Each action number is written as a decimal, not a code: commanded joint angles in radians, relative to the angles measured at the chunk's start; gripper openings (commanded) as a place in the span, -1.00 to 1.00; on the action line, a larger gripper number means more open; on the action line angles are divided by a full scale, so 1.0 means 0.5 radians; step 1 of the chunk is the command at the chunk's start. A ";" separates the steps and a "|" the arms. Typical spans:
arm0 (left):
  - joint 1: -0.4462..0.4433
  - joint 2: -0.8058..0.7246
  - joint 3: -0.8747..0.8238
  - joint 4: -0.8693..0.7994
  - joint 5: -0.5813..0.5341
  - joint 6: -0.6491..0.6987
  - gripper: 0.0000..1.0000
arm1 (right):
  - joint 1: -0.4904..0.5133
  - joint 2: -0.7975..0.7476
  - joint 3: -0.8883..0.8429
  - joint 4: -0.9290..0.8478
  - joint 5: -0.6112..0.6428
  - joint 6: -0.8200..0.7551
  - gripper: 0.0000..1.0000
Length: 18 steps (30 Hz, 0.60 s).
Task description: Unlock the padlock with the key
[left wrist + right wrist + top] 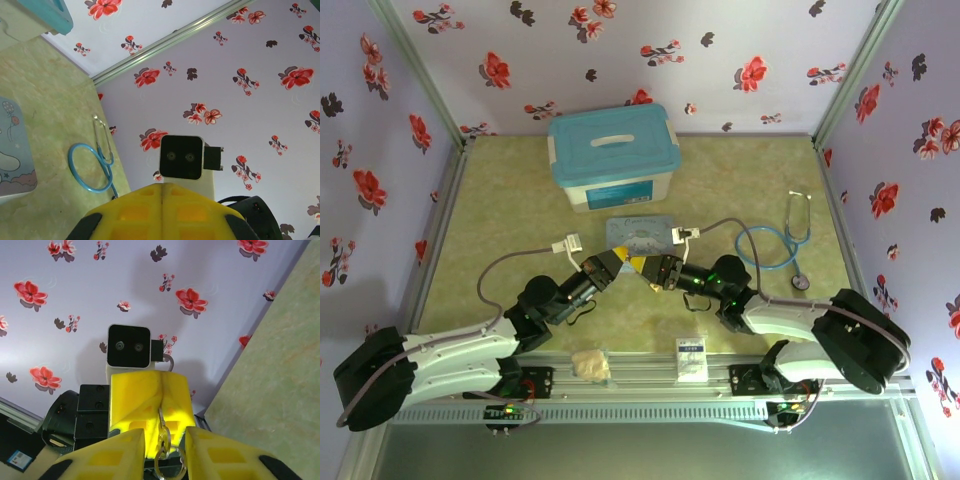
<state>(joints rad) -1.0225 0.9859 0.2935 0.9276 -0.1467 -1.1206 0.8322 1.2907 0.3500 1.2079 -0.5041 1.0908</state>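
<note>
Right gripper (166, 436): fingers a little apart, one on each side of the padlock (162, 442); whether they press it is unclear from the wrist view. Left gripper (159, 400): fingers closed flat together on the key (161, 421), a thin grey strip that leaves their seam and meets the small brass-gold padlock. Overhead, both grippers meet tip to tip above the table (520, 200), just on the near side of the pale blue tin (642, 233); the stethoscope (801, 283) lies to the right.
</note>
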 commanded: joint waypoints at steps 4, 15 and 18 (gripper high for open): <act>0.000 -0.031 -0.040 0.108 -0.059 -0.011 -1.00 | 0.013 0.016 0.044 0.103 -0.038 0.001 -0.74; 0.002 -0.005 -0.076 0.148 -0.074 -0.026 -1.00 | 0.013 0.066 0.027 0.172 -0.010 0.006 -1.00; 0.010 -0.033 -0.114 0.141 -0.089 -0.011 -0.90 | 0.008 0.045 0.007 0.126 0.034 -0.013 -1.00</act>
<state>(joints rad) -1.0225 0.9840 0.2607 0.9672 -0.1619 -1.1233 0.8330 1.3190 0.3515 1.2224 -0.5041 1.1004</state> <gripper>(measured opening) 0.048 0.053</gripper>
